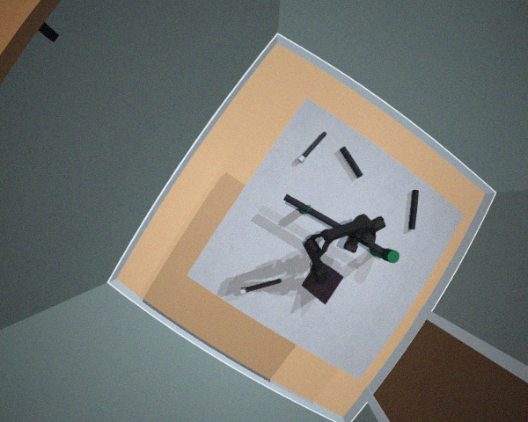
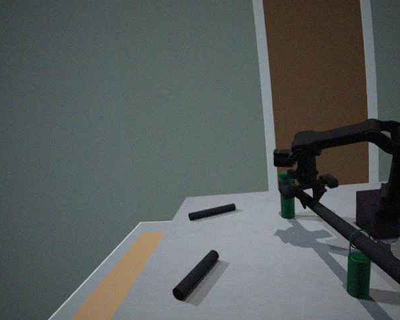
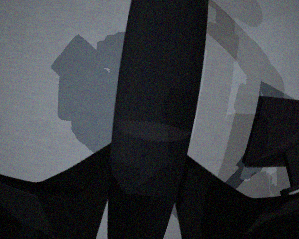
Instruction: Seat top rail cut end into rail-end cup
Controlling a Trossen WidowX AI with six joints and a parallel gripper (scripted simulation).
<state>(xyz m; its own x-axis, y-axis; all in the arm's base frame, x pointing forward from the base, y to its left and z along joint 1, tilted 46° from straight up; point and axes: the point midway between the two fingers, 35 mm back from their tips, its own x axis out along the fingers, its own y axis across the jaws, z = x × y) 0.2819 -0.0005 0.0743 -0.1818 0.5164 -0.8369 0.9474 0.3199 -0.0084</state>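
The long black rail lies raised above the table. It passes through the thin green loop on top of the short green post; its free end sticks out beyond. My gripper is shut on the rail, toward the big post. The big green post stands upright, with a dark cup-like fitting high at its side near the cap. The rail's far end reaches this fitting; how deep it sits is hidden. The brace band is too dark to make out.
The arm's base stands beside the rail. Loose black rods lie on the table. Thinner rods with pale tips lie on either side of the rail.
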